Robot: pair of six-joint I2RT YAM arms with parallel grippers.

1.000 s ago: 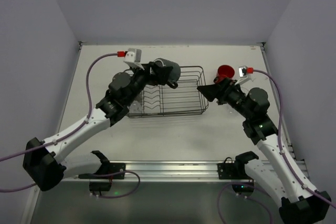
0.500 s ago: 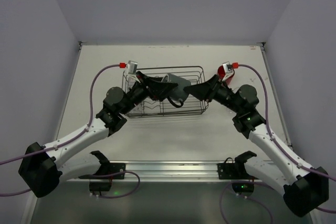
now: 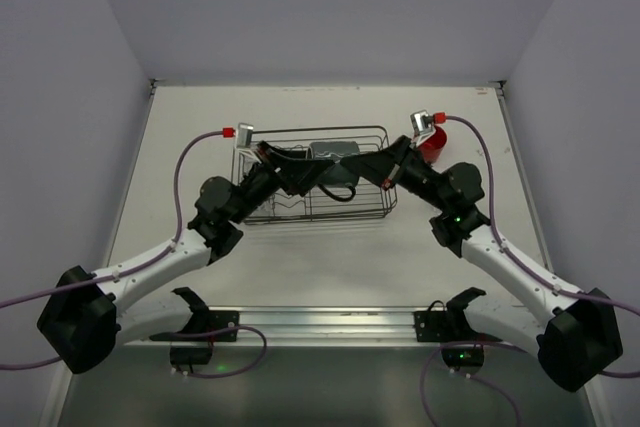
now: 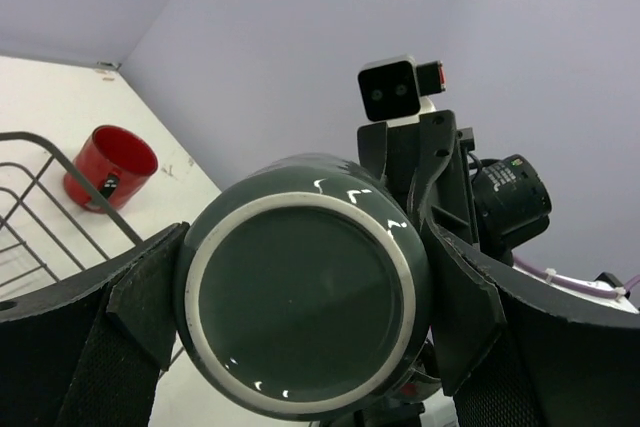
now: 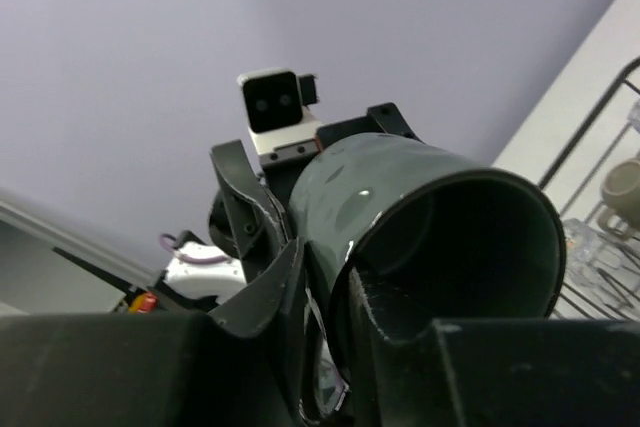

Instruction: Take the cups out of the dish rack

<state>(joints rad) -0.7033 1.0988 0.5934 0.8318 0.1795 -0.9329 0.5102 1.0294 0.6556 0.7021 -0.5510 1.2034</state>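
Observation:
A dark grey-green mug (image 3: 335, 152) hangs on its side above the black wire dish rack (image 3: 381, 209). My left gripper (image 3: 316, 169) is shut across its body; its round base (image 4: 305, 292) fills the left wrist view between both fingers (image 4: 150, 297). My right gripper (image 3: 364, 167) is shut on the same mug's rim (image 5: 440, 237), one finger inside the mouth and one outside the wall. A red mug (image 3: 433, 143) stands on the table right of the rack, partly behind my right wrist, and shows in the left wrist view too (image 4: 110, 165).
Inside the rack (image 5: 590, 117) the right wrist view shows a small olive-tan cup (image 5: 622, 182) and a clear glass (image 5: 592, 247). Both arms cross over the rack from either side. Walls close the table at the back and sides.
My right arm swung left from beside the red mug to the grey-green mug and shut on its rim. My left arm carried that mug toward the front, over the rack.

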